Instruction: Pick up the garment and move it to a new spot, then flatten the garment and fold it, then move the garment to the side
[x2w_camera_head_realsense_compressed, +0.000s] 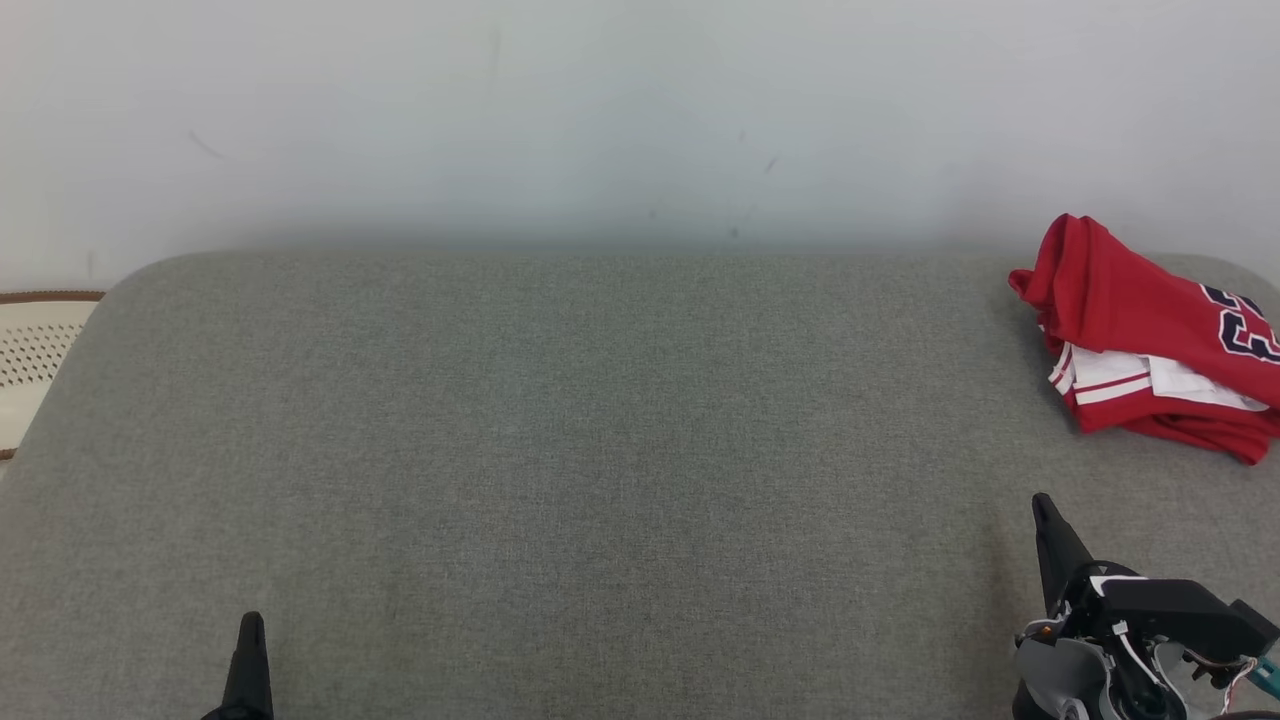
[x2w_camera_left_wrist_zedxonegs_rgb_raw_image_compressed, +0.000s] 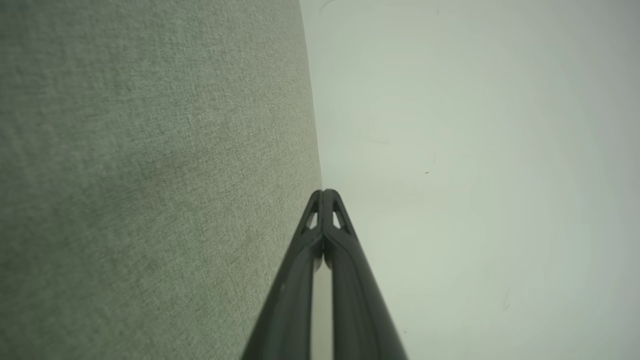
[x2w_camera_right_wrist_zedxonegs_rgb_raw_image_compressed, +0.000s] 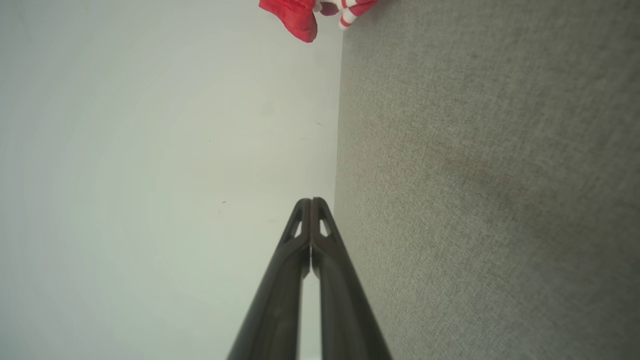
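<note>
- Red garment (x2w_camera_head_realsense_compressed: 1130, 320) lies bunched at the desk's (x2w_camera_head_realsense_compressed: 600, 450) far right edge, partly out of frame
- Left pincer (x2w_camera_head_realsense_compressed: 250, 630) and right pincer (x2w_camera_head_realsense_compressed: 1043, 510) are both closed and empty
- Risk: grabbing one loose layer could drag it off the edge

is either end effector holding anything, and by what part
Nothing is held: left end effector and right end effector are shut and empty; the jersey lies apart.

I see red jersey garment (x2w_camera_head_realsense_compressed: 1140, 330) with white trim, dark numerals, lying in folded heap at far right of grey fabric surface (x2w_camera_head_realsense_compressed: 560, 450).
</note>
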